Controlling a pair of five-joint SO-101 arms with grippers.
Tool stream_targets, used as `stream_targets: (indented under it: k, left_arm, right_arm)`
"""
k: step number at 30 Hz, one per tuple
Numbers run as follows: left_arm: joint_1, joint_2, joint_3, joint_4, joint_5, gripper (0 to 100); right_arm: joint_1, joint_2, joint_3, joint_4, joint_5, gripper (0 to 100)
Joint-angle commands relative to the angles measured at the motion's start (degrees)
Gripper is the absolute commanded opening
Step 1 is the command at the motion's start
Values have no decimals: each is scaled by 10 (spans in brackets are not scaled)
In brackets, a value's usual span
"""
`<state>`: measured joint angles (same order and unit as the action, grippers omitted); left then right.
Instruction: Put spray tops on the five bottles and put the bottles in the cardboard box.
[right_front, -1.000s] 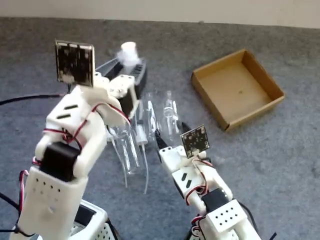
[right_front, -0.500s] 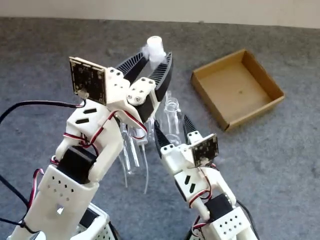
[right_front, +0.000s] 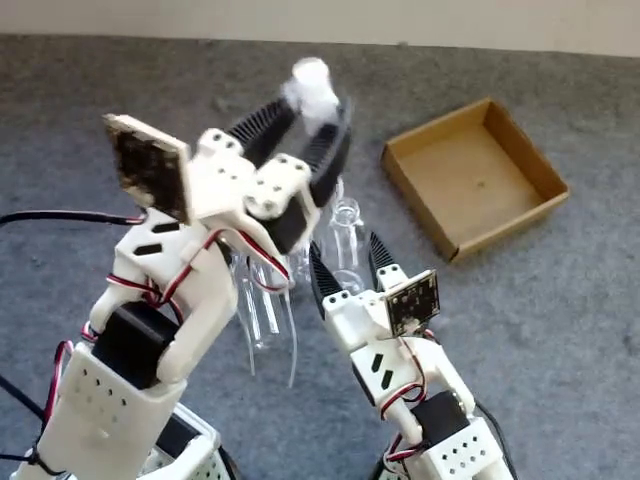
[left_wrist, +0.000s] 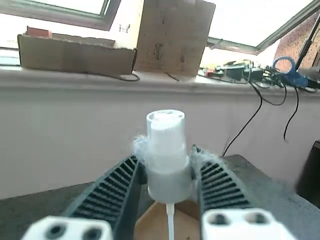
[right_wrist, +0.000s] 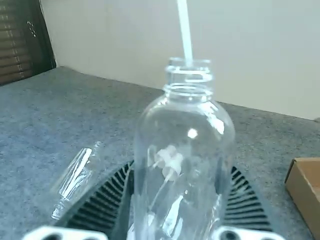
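Note:
My left gripper (right_front: 312, 100) is raised above the table, shut on a white spray top (right_front: 311, 83). The spray top (left_wrist: 167, 155) sits between the ribbed fingers, its thin tube (left_wrist: 169, 220) hanging down. Below it, my right gripper (right_front: 346, 258) is shut on a clear bottle (right_front: 346, 214), which stands upright. In the right wrist view the bottle (right_wrist: 184, 160) is gripped at its body, and the tube (right_wrist: 186, 30) comes down to the open neck. The cardboard box (right_front: 520, 150) lies to the right, with nothing inside.
More clear bottles and loose tubes (right_front: 268, 305) lie on the grey carpet between the two arms. One lying bottle (right_wrist: 75, 175) is beside my right gripper. A box corner (right_wrist: 302, 187) is close on the other side.
My left gripper has risen and swung right with the spray top, ending over the bottle. My right gripper has moved up a little with the bottle, still closed on it.

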<state>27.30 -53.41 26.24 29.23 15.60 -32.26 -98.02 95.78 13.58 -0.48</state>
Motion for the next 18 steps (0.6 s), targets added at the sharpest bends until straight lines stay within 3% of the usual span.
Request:
stream_targets:
  k: [1, 11, 18]
  left_arm:
    - [9, -10, -32, 8, -1, 30]
    - [7, -12, 25, 6, -1, 30]
    - [6, -12, -50, 7, -1, 30]
  right_arm:
    - [0, -8, 68, 1, 1, 170]
    - [0, -8, 68, 2, 1, 170]
    - [0, -7, 68, 2, 1, 170]
